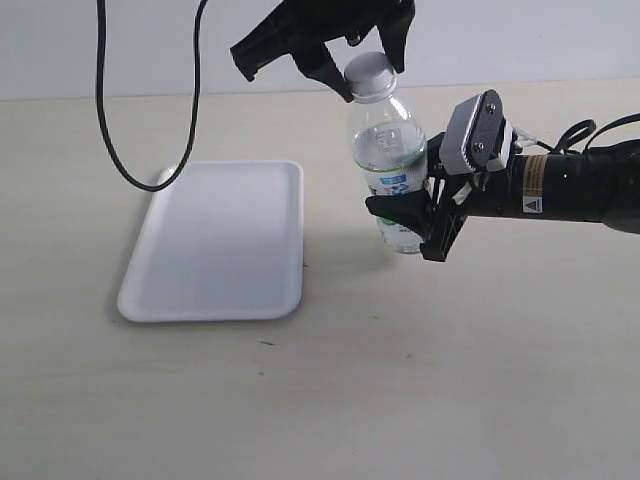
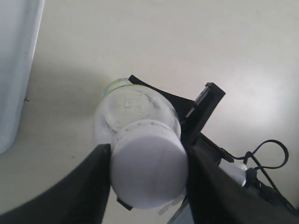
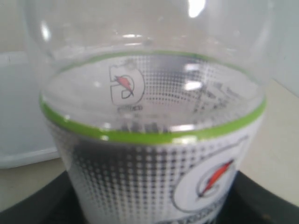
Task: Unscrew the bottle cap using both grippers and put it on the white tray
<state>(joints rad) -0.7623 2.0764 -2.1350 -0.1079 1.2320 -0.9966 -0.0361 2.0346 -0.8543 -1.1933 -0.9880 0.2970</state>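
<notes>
The unscrewing step is in hand. The right claw (image 1: 405, 215) is clamped on the bottle (image 1: 385, 135) at its label and holds it upright, just to the right of the tray (image 1: 215, 240). I cannot tell whether the bottle's base rests on the desk (image 1: 450, 380) or hangs slightly above it. The left claw (image 1: 368, 76) reaches in from above. In its wrist view its 2 fingers (image 2: 96, 186) press on opposite sides of the cap (image 2: 149, 163), so it is pinching the cap, which sits on the bottle's neck.

As I judge it, the next move calls for the left claw to open and let go of the cap while the right one stops the body from turning. Once the thread lets go, a straight lift and a carry leftward to the tray would follow.

The tray is bare and its nearest edge lies close to the bottle, with only a low rim to clear. A black cable (image 1: 110, 120) loops down by the tray's far left corner and could snag a drop there. The middle of the tray offers the safest open spot.
</notes>
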